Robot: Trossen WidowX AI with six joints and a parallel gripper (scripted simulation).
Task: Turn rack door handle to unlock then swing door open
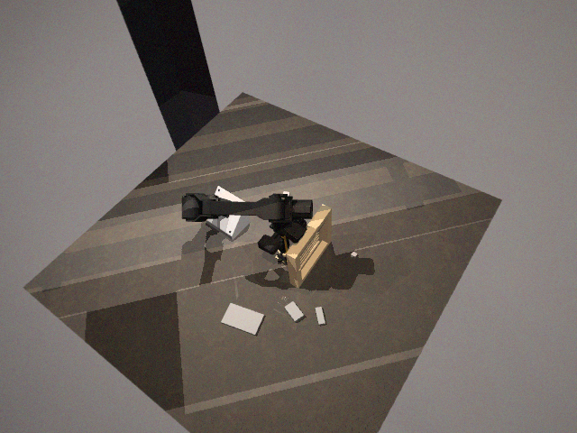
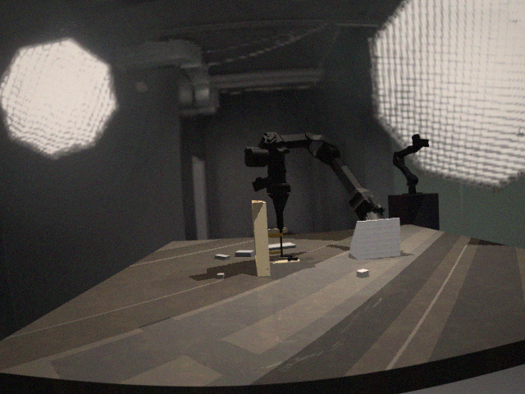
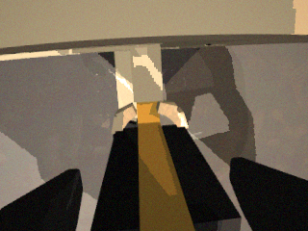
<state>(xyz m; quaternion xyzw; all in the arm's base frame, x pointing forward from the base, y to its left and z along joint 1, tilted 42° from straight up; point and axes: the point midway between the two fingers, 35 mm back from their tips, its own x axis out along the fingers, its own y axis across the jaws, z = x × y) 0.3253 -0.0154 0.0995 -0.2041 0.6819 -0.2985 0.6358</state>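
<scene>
The handle [image 1: 285, 243] [image 2: 276, 234] [image 3: 154, 183], black with an orange stripe, is on the side of the tan rack [image 1: 292, 270] [image 2: 261, 241] [image 3: 144, 24] that faces my arm. It stands up tall, and a pale stem [image 3: 146, 72] runs from it to the rack. From the wrist, I see it in the gap of my pincer [image 1: 288, 234] [image 2: 280, 226] [image 3: 155, 166], one finger on its left and one on its right. The pincer is spread and pinches nothing. It points down, so I judge that it lines up with the handle's long way. I see a bit of room on both sides. I can't tell how far down the fingers reach.

I think the next job is to check they are low enough, then bring them together and squeeze. If the handle is off to one side, one finger could push it first. The quarter turn should go around the upright line, so I want the handle in the middle. The white blocks [image 1: 294, 311] [image 2: 244, 253] lie well apart from it.
</scene>
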